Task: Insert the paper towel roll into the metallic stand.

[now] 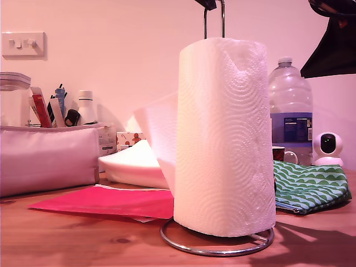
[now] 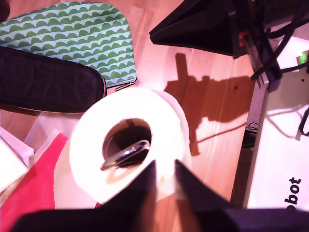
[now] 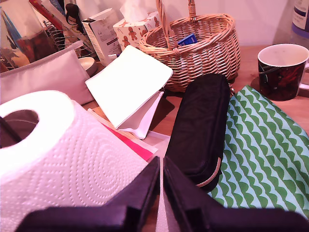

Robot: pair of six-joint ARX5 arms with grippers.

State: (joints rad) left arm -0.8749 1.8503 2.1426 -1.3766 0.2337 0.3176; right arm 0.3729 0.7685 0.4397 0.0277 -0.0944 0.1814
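The paper towel roll [image 1: 225, 136] stands upright on the metallic stand. The stand's ring base [image 1: 217, 249] circles the roll's foot, and its loop post [image 1: 214, 19] rises out of the top. From above, the post's chrome loop [image 2: 126, 153] shows inside the roll's core [image 2: 128, 145]. My first gripper [image 2: 165, 164] hovers over the roll's rim, open, with nothing between its fingers. Its dark tip [image 1: 207, 4] shows by the post's top. My second gripper [image 3: 161, 166] is shut beside the roll [image 3: 63, 154], near a black case. A loose sheet [image 1: 158, 133] hangs off the roll toward the exterior view's left.
A green wave-patterned pouch [image 1: 308, 186] and a black case [image 3: 203, 125] lie close to the roll. Behind are a water bottle [image 1: 289, 111], a mug [image 3: 282, 70], a wicker basket [image 3: 193, 48] and a folded white bag [image 3: 128, 84]. Red paper [image 1: 111, 201] lies flat at the exterior view's left.
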